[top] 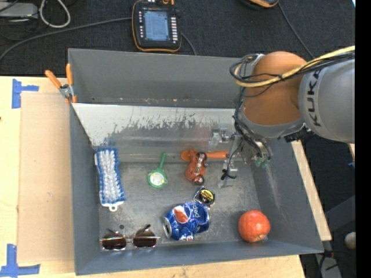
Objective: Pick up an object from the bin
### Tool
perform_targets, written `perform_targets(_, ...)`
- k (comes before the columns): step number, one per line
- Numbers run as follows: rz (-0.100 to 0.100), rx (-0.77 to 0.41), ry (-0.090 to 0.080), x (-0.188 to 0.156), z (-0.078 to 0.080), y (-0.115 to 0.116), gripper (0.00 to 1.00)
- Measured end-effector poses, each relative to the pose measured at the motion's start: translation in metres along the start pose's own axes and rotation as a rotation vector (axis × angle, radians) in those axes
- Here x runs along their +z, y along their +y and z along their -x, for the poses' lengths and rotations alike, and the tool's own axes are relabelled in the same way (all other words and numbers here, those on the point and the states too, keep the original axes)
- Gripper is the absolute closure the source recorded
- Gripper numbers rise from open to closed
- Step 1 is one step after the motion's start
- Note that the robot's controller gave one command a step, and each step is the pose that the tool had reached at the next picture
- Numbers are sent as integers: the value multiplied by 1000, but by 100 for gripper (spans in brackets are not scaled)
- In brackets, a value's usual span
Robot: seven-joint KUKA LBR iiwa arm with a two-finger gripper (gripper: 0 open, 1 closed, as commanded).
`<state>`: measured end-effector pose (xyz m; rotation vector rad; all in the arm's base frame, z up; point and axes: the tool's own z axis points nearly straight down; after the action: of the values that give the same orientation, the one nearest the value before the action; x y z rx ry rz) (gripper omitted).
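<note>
Orange-red toy figure (196,165) is lying near the middle of the grey metal bin (145,86), a little toward 12 o'clock from centre, as the KUKA arm (327,100) is reaching in from 3 o'clock. The arm's wrist, wearing an orange cover (272,91) looped with cables, is hanging over the bin's 2 o'clock corner. Its jaws are pointing down at the bin floor just at the figure's 3 o'clock side, beside the toy and not around it. Whether the jaws are apart or together cannot be told from this angle.

A thin orange stick (217,154) is lying at the figure's 1 o'clock, running across toward the jaws. At the figure's 9 o'clock, a small green-handled tool with a round pale head (157,177) is resting on the floor, apart from it. A small black-and-yellow round thing (204,197) is sitting at the figure's 6 o'clock, touching the top of a crushed blue cola can (186,220) that is lying near the bin's 6 o'clock wall.

A red-orange round fruit (254,226) is sitting alone at 4 o'clock, well apart from the jaws. A brush with a blue back and clear bristles (109,177) is lying along the 9 o'clock wall, and a pair of dark sunglasses (128,240) is resting at 7 o'clock.
</note>
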<state>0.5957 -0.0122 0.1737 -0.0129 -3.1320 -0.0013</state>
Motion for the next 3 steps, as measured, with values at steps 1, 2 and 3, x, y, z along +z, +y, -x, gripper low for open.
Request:
perform_targets(1, 0, 0, -8, -5, 1, 0, 0)
perform_targets(2, 1, 114, 0, 7, -35, 11, 0)
perform_targets(3, 0, 98, -5, -7, -67, -14, 0)
